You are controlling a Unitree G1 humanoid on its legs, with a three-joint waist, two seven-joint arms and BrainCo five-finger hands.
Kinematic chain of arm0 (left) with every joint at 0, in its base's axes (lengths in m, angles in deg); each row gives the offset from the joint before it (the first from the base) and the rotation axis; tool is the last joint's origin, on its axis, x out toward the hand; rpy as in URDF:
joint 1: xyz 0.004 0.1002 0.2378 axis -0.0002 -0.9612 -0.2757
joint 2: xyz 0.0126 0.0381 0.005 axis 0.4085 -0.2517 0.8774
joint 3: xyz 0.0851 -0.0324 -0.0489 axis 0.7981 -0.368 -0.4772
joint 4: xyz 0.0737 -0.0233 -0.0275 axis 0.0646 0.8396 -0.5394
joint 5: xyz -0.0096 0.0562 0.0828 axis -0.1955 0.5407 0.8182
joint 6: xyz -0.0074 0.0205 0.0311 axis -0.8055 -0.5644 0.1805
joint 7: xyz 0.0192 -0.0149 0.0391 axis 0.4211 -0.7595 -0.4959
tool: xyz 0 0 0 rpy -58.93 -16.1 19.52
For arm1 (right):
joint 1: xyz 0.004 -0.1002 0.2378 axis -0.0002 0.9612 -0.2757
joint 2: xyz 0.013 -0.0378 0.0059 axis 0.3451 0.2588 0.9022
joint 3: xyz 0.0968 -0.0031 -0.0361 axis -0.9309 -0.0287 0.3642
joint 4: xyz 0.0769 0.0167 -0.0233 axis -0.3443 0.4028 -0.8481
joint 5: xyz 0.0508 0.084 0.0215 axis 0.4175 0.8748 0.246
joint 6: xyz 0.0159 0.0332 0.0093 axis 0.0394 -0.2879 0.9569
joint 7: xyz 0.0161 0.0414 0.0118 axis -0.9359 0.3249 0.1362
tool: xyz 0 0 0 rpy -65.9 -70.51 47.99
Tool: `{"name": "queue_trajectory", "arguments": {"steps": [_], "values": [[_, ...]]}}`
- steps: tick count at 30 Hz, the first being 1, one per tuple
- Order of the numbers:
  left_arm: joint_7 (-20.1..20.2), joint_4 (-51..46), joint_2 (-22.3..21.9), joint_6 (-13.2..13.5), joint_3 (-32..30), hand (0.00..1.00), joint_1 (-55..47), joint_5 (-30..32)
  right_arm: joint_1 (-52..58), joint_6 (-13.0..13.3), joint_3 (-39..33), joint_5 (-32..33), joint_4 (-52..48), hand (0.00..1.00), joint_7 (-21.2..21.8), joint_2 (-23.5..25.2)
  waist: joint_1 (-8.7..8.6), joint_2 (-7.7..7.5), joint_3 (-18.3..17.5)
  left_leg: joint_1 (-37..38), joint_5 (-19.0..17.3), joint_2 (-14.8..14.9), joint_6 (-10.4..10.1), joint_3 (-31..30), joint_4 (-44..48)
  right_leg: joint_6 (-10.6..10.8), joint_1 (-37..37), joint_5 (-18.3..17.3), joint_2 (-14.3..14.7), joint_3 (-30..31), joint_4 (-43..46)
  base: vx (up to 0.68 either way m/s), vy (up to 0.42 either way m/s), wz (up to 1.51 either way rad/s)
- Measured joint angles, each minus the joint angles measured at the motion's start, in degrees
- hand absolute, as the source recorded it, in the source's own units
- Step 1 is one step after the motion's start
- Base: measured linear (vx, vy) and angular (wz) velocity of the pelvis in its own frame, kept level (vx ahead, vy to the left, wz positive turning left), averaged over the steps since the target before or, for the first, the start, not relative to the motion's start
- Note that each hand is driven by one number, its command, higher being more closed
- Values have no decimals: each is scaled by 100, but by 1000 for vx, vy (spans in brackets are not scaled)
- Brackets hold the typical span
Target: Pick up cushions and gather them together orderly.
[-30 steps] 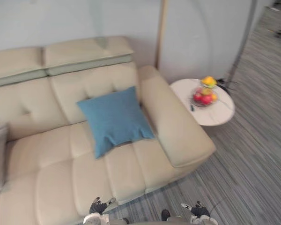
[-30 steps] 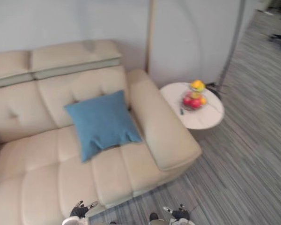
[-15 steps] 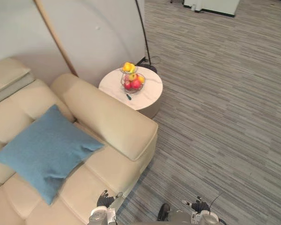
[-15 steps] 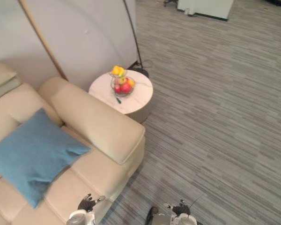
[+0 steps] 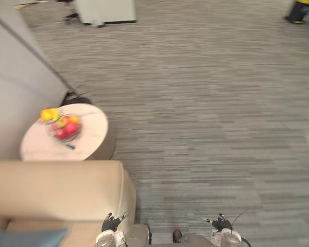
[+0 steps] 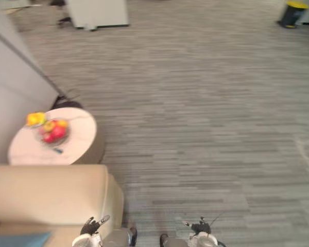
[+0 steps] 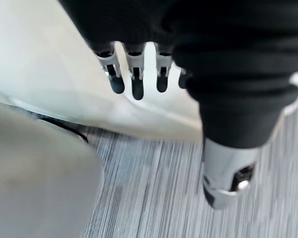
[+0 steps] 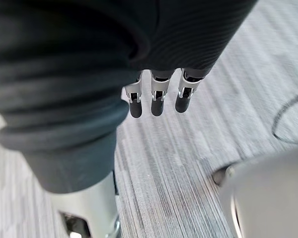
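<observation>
At the near edge, the left hand (image 5: 111, 224) hangs low by the front corner of the cream leather sofa (image 5: 56, 188). Its silver dark-tipped fingers (image 7: 135, 74) are straight and relaxed and hold nothing; its wrist view shows them over the pale upholstery. The right hand (image 5: 221, 224) hangs above the grey striped carpet (image 5: 206, 128), well apart from the sofa, its fingers (image 8: 157, 99) likewise straight and empty. The blue fabric cushion (image 5: 27, 239) lies on the sofa seat, with a strip of it showing at the lower left corner of the eye views. It is left of the left hand and apart from it. Beyond the sofa stands a round white side table (image 5: 90, 139) bearing a wire bowl of red, orange and yellow fruit (image 5: 63, 127). A small dark object (image 5: 69, 146) lies just beside the bowl. Farther off across the carpet stand a white cabinet (image 5: 105, 9) and, at the far right, a dark bin with a yellow top (image 6: 291, 13).
</observation>
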Motion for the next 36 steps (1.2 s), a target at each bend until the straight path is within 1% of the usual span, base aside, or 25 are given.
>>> {"name": "queue_trajectory", "arguments": {"steps": [2, 3, 5, 8, 9, 11, 13, 15, 16, 17, 18, 19, 21, 22, 24, 25, 26, 27, 29, 31, 32, 33, 34, 35, 36], "values": [[2, 13, -11, -19, 12, 0, -6, 5, -25, 3, 9, 4, -3, 0, 1, 104, 58, 3, -3, 427, -59, 47, 66, 719, -173, 344, -227, -211, -306, -882, 576, 247, 120, -128], [2, 17, -12, -24, 17, 0, -7, 5, -43, 5, 10, 4, -6, 0, 2, 124, 58, -18, -17, 489, -58, 62, 66, 799, -197, 390, -266, -186, -368, -1105, 658, 282, 81, -119], [-9, 85, 81, -31, 331, 0, 67, 3, -124, 11, -10, 6, 6, 0, 20, 175, 49, 39, 24, 741, -57, 129, 70, 1064, -211, 316, -395, -217, -852, -2652, 765, 229, -20, -100], [-12, 253, 179, -44, 592, 0, 197, 2, -236, 8, -31, 6, 25, 0, 27, 72, 23, 180, 122, 1033, -57, 351, 69, 1028, -295, 207, -647, -212, -1207, -3700, 762, 304, -178, -85], [-16, 255, 206, -43, 636, 0, 211, 1, -249, 9, -33, 6, 21, 0, 27, 55, 9, 195, 135, 1062, -58, 400, 68, 999, -291, 164, -704, -166, -1210, -3749, 678, 212, -179, -54], [-16, 367, 396, -45, 781, 0, 260, 3, -263, 40, -72, 15, 133, 0, 20, -59, -82, 105, 207, 1309, -110, 522, -30, 780, -283, -133, -612, 471, -1170, -3710, 213, 329, -255, -44], [-9, 381, 364, -44, 796, 0, 287, 16, -286, 61, -232, 19, 245, 0, 4, -140, -143, 100, 213, 1325, 26, 618, -251, 608, -124, -148, -550, 184, -1094, -3695, 309, 287, -266, -8], [10, 340, 179, -46, 773, 0, 331, 19, -159, 42, -498, 94, 311, 0, -54, -296, -255, 200, 293, 882, 304, 916, -434, 465, 1321, -262, -182, -37, -845, -3739, 188, 377, -299, -2], [9, 333, 184, -42, 763, 0, 338, 27, -103, 34, -499, 129, 308, 0, -84, -300, -251, 205, 305, 698, 547, 990, -238, 421, 1828, -274, -37, -65, -761, -3687, 87, 294, -208, -37], [4, 325, 196, -43, 719, 0, 322, 29, -88, 22, -480, 134, 261, 0, -106, -282, -217, 183, 358, 389, 451, 1079, 41, 354, 2635, -339, 212, -113, -637, -3528, -81, 221, -115, -85], [7, 281, 207, -38, 697, 0, 291, 28, -103, 13, -477, 147, 251, 0, -135, -237, -180, 177, 433, 77, 5, 981, 99, 285, 3250, -455, 465, -220, -507, -3214, -194, 222, -86, -103], [4, 228, 208, -44, 702, 0, 284, 38, -125, 3, -479, 175, 260, 0, -137, -232, -148, 183, 433, -72, -129, 873, 91, 275, 3282, -514, 532, -260, -462, -3055, -245, 265, -70, -128], [12, 93, 202, -17, 788, 0, 280, 30, -226, -5, -481, 246, 350, 0, -141, -257, -21, 168, 447, -665, -336, 317, 150, 268, 2382, -509, 804, -293, -426, -2481, -518, 310, 2, -124], [11, 67, 190, -12, 787, 0, 279, 28, -228, -5, -482, 246, 349, 0, -142, -255, -3, 167, 448, -754, -330, 226, 143, 258, 2115, -494, 856, -302, -426, -2389, -565, 340, 69, -114], [11, -48, 115, 0, 782, 0, 260, 21, -224, 0, -481, 251, 348, 0, -158, -269, 89, 201, 444, -1033, 113, -170, 20, -10, 375, -322, 1101, -409, -404, -1895, -785, 311, 119, -102], [29, -62, 111, 4, 779, 0, 261, 12, -228, -2, -482, 252, 350, 0, -165, -269, 105, 190, 452, -1060, 409, -215, 17, -72, 192, -297, 1164, -441, -404, -1787, -824, 490, 194, -131], [19, -99, 127, 1, 724, 0, 243, 25, -216, 0, -475, 340, 345, 0, -180, -185, 196, 79, 357, -958, 952, -335, 162, -49, -43, -191, 1310, -521, -448, -1358, -1005, 477, 170, -95], [17, -97, 132, -5, 726, 0, 248, 29, -219, 1, -477, 359, 341, 0, -182, -146, 192, 54, 317, -931, 902, -356, 180, 0, -40, -164, 1329, -538, -497, -1315, -1038, 521, 157, -100], [15, -147, 193, -8, 663, 0, 255, 55, -111, 2, -489, 368, 218, 0, -176, 16, 215, -163, 247, -906, 492, -387, 364, 340, 207, 23, 1297, -535, -677, -1102, -836, 545, 126, -60], [11, -135, 204, -50, 697, 0, 261, 69, -38, -2, -498, 365, 166, 0, -181, 91, 263, -183, 239, -574, 245, -370, 480, 590, 215, 275, 993, -604, -748, -993, 225, 499, 127, -59], [10, -124, 204, -75, 744, 0, 250, 77, 17, -1, -488, 364, 53, 0, -162, 141, 264, -178, 245, -230, 121, -394, 538, 695, 115, 881, 618, -488, -819, -1029, 1362, 468, 106, -53], [11, -124, 202, -103, 764, 0, 252, 79, 46, 6, -486, 363, -6, 0, -154, 177, 247, -174, 249, -19, 55, -406, 558, 712, 73, 1307, 321, -362, -896, -1068, 2155, 459, 66, -47], [7, -127, 201, -128, 801, 0, 290, 79, 38, 12, -483, 359, -82, 0, -129, 182, 219, -167, 252, 315, -53, -400, 540, 745, -26, 1378, -22, -309, -986, -1230, 3054, 529, 51, -39], [6, -106, 182, -136, 807, 0, 287, 77, 39, 15, -486, 358, -186, 0, -91, 180, 136, -136, 270, 783, -105, -378, 499, 787, -267, 1058, -326, -391, -1225, -1693, 3614, 429, 19, -33], [5, -94, 175, -136, 807, 0, 290, 74, 42, 19, -487, 358, -233, 0, -69, 180, 87, -122, 267, 983, -107, -359, 496, 827, -393, 939, -465, -450, -1342, -1923, 3658, 410, 2, -28]]}}
